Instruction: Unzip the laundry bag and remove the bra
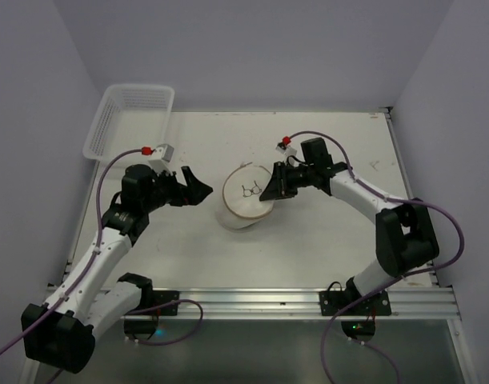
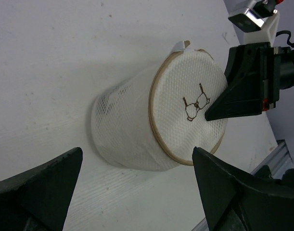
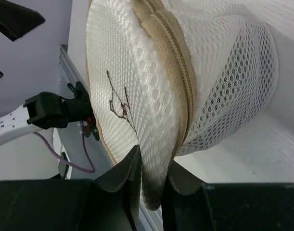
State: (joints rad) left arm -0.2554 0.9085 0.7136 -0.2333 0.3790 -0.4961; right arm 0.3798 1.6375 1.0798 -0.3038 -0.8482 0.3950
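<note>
The laundry bag [image 1: 244,200] is a round white mesh drum with a tan zipper rim and a small bra icon on its flat top, standing mid-table. It also shows in the left wrist view [image 2: 151,125] and the right wrist view [image 3: 195,72]. My right gripper [image 1: 270,190] is shut on the edge of the bag's flat top lid [image 3: 154,187], pinching the fabric at the bag's right side. My left gripper [image 1: 198,186] is open and empty, a short way left of the bag, facing it. The bra is hidden inside.
A white lattice basket [image 1: 130,120] stands at the table's back left corner. The aluminium rail [image 1: 308,302] runs along the near edge. Grey walls close in the left, back and right sides.
</note>
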